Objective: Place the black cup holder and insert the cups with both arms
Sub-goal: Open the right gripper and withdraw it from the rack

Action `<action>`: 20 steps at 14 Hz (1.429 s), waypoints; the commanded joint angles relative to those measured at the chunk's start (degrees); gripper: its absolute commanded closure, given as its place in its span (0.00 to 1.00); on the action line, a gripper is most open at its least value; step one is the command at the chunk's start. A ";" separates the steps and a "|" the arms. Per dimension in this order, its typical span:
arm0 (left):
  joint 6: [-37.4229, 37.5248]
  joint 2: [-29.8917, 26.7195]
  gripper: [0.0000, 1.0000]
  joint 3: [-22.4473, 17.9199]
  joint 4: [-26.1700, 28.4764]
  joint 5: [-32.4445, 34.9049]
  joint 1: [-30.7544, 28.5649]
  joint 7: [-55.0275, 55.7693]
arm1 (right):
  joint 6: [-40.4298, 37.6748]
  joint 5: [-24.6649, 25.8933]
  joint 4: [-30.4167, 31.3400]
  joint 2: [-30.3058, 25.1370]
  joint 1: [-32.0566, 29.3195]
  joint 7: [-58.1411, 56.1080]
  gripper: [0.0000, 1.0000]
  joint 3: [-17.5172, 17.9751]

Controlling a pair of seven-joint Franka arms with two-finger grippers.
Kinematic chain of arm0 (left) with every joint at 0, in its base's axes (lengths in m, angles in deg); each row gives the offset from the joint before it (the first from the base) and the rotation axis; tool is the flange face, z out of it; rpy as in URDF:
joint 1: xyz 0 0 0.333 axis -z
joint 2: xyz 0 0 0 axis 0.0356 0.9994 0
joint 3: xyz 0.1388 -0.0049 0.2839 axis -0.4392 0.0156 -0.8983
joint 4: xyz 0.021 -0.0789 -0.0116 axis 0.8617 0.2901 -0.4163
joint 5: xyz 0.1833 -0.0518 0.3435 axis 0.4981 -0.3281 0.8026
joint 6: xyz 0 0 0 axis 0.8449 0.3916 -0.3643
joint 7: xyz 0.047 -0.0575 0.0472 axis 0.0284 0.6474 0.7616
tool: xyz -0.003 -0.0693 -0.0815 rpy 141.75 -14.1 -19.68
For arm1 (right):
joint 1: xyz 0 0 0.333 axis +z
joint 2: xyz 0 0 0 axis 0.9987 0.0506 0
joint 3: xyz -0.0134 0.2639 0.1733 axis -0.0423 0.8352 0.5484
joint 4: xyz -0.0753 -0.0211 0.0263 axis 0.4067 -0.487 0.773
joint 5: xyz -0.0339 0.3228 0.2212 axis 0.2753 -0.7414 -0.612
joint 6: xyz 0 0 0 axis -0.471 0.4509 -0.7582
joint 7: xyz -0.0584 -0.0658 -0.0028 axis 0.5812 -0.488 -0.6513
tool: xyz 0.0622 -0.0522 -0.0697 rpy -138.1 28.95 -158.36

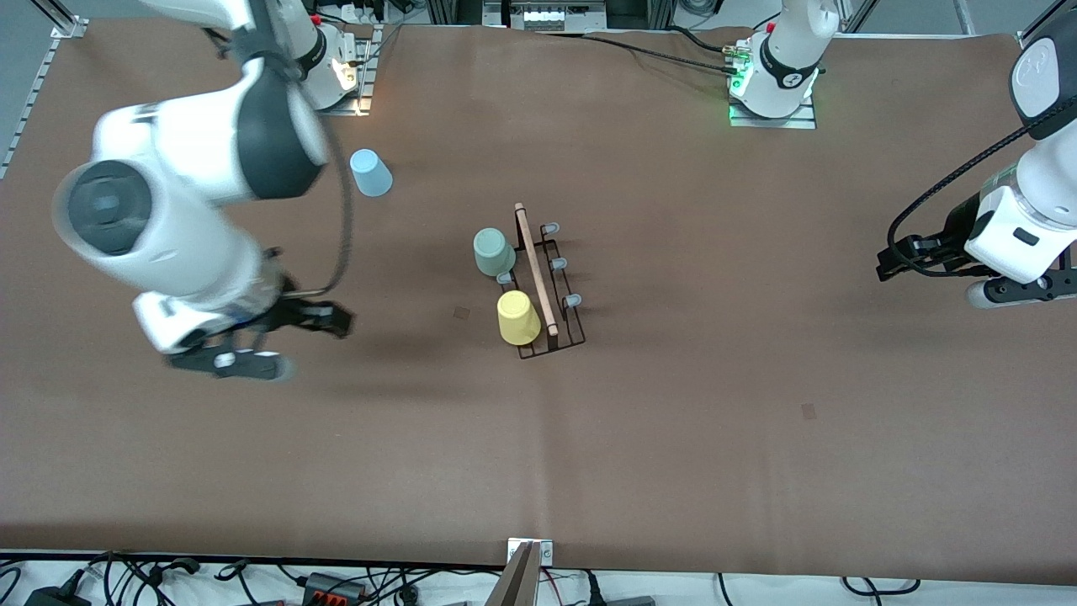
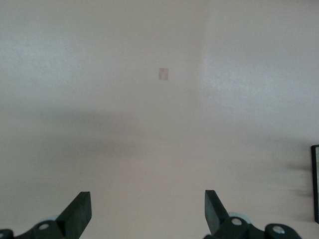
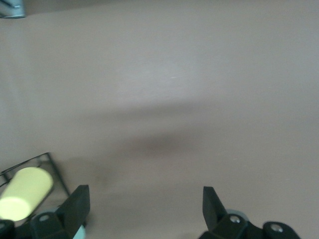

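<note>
The black cup holder (image 1: 551,290) stands mid-table, its wooden rod handle (image 1: 536,269) on top. A mint green cup (image 1: 493,252) and a yellow cup (image 1: 517,317) sit on its pegs on the side toward the right arm's end, the yellow one nearer the camera. The light blue cup (image 1: 370,172) stands upside down on the table near the right arm's base. My right gripper (image 1: 339,321) hangs open and empty over bare table beside the holder; its wrist view shows the yellow cup (image 3: 25,194) and my right gripper (image 3: 145,206). My left gripper (image 1: 888,261) (image 2: 148,209) waits open at its end.
Brown mat (image 1: 673,438) covers the table. Three grey-tipped pegs (image 1: 559,263) on the holder's side toward the left arm carry nothing. Small tape marks lie on the mat (image 1: 808,411) (image 2: 163,73). Cables run along the table's near edge (image 1: 336,581).
</note>
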 commanded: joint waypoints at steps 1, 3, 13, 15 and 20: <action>1.00 -0.53 0.00 0.08 -0.32 -1.23 -0.46 -1.43 | -1.23 -0.37 0.75 -1.12 -1.30 -4.40 0.00 -2.15; 1.00 -0.53 0.00 0.17 -0.32 -1.23 -0.46 -1.43 | -0.71 -0.63 0.93 -2.08 -3.67 -7.04 0.00 -3.21; 1.00 -0.53 0.00 0.08 -0.32 -1.23 -0.46 -1.52 | 5.71 11.05 17.18 -18.16 -37.59 -13.01 0.00 26.41; 1.00 -0.53 0.00 0.08 -0.32 -1.23 -0.46 -1.52 | 5.19 11.23 18.24 -19.75 -38.75 -16.26 0.00 26.41; 1.00 -0.53 0.00 0.08 -0.32 -1.23 -0.46 -1.52 | 2.12 13.60 18.33 -21.77 -38.05 -16.54 0.00 26.41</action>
